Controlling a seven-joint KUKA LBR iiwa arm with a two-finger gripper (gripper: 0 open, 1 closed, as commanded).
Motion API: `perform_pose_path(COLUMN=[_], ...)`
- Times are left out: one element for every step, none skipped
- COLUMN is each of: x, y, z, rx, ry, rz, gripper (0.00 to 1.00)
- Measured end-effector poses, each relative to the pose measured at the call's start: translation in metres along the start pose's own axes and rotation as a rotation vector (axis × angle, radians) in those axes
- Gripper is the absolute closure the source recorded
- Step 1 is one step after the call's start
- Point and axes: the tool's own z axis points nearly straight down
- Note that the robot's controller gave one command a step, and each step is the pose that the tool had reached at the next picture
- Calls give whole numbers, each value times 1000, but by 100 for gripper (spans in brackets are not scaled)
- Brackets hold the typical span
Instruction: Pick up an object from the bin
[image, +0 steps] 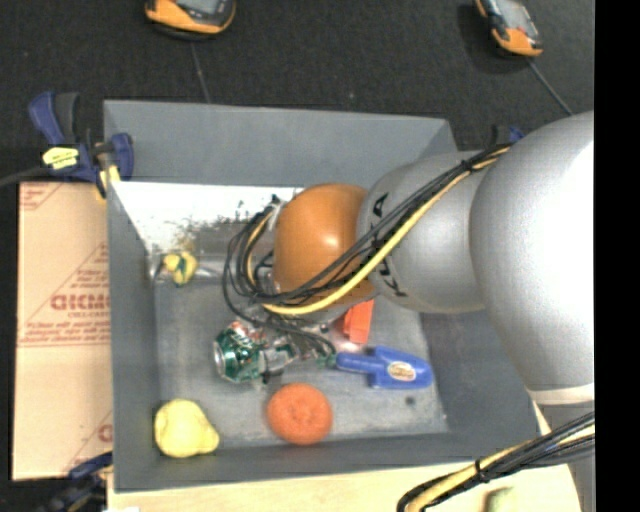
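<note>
Camera view: the claw (283, 350) sits low in the middle of the bin (128, 340), under the arm's orange cover (315, 235), right up against a crushed green can (236, 356) that lies mid-floor on the claw's left in this view. We cannot tell if the claw is open or closed, the wrist and cables hide too much. We judge the step as the grasp at the can, lift not yet done. Next move calls for a firm close on the dented can, then a straight rise. Room: the can is well apart from all walls, with bare floor to its left and behind. Tight spots: orange ball (299, 413) just in front, blue clip (386, 368) just beside the claw on the right, red-orange block (357, 320) near behind it. Yellow lump (184, 428) in the front left corner is well clear
</note>
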Motion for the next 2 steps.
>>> perform_pose_path(x=[0, 0], y=[0, 0], z=[-26, -70], rx=[0, 0], ry=[2, 6], rz=[2, 4], gripper=[100, 100])
